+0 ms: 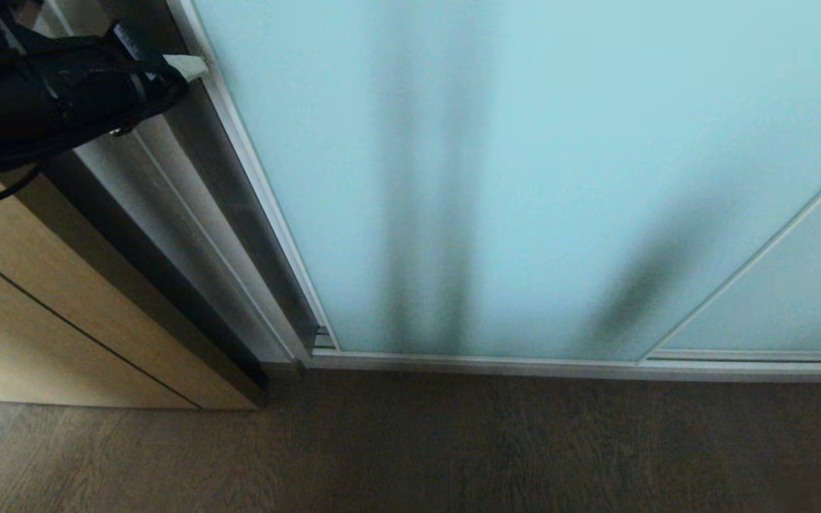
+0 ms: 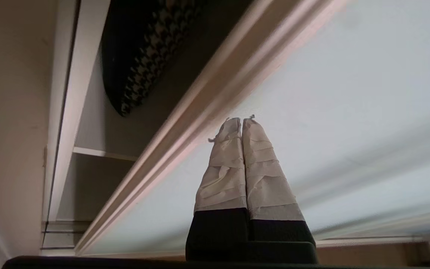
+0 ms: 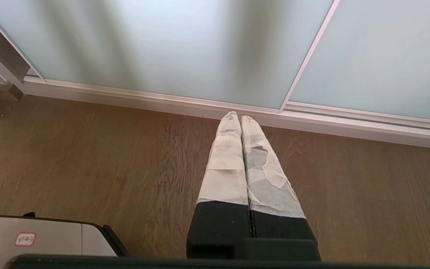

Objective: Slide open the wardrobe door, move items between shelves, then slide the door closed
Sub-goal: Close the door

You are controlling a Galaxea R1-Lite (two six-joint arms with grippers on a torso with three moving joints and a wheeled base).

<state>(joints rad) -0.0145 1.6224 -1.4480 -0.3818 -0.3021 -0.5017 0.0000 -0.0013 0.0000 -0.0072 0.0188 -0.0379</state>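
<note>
Left gripper: we've got our taped fingers pressed together, nothing between them, tips right at the silver frame edge of the sliding wardrobe door.
Door: aqua panel fills our head view; a narrow gap shows at its left edge.
Inside gap: white shelves, houndstooth cushion.
Right gripper: closed, empty, hanging over the wooden floor.

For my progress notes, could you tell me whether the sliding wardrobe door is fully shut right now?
Not fully shut. Beside the sliding wardrobe door, the left wrist view shows a gap exposing a shelf and a houndstooth cushion.
</note>
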